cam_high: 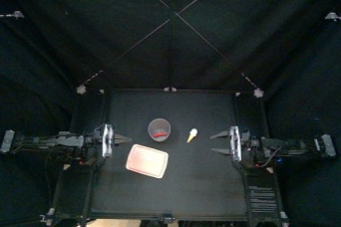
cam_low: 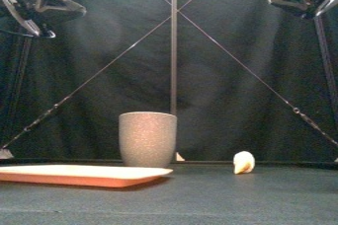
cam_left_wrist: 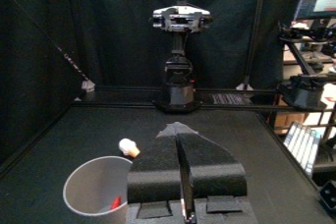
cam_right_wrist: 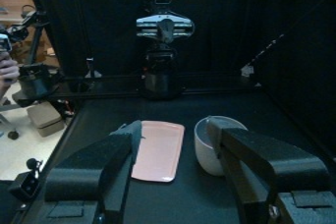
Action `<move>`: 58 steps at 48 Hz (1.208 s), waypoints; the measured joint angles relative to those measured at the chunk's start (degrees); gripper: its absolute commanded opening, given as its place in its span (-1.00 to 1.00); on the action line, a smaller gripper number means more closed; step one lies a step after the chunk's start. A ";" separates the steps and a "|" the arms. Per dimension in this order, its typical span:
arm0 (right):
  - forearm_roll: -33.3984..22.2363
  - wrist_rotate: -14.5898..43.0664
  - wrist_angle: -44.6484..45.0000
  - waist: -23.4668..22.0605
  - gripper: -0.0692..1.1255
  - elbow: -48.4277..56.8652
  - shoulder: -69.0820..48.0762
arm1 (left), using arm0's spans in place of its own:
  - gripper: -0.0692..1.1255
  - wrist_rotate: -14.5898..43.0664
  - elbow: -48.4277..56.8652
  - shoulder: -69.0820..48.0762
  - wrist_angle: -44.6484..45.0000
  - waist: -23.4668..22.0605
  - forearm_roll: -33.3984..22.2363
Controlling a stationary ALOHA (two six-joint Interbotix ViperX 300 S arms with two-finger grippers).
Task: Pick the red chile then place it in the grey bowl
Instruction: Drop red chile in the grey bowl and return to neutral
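The pink tray [cam_low: 79, 176] is lying nearest on the worktop [cam_high: 200, 186]; behind it the grey bowl [cam_low: 148, 138] is holding the red chile [cam_high: 160, 130]. My left fingers [cam_left_wrist: 210, 166] are resting pressed together, right fingers [cam_right_wrist: 98, 169] spread; nothing seems left.

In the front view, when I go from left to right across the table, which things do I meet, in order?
The flat pink tray, then the tall grey speckled cup, which stands behind the tray's right end, then the small pale toy food.
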 measured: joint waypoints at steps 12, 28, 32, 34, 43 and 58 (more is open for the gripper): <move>0.00 0.09 4.75 0.09 0.63 1.41 -2.55 | -0.95 0.00 0.00 -1.05 0.97 0.00 0.00; 0.18 0.00 6.06 0.18 0.63 1.41 -3.43 | -0.95 0.00 0.00 -1.67 1.58 0.00 0.00; 0.09 0.00 6.06 0.09 0.63 1.41 -3.52 | -0.95 0.00 0.00 -1.67 1.58 0.00 0.00; 0.00 -0.09 6.06 0.18 0.63 1.41 -3.52 | -0.95 0.00 0.00 -1.67 1.58 0.00 0.00; -0.09 -0.09 6.06 0.09 0.63 1.41 -3.52 | -0.95 0.00 0.00 -1.67 1.58 0.00 0.00; -0.18 -0.18 6.06 0.00 0.63 1.32 -3.60 | -0.95 0.00 0.00 -1.67 1.58 0.09 0.00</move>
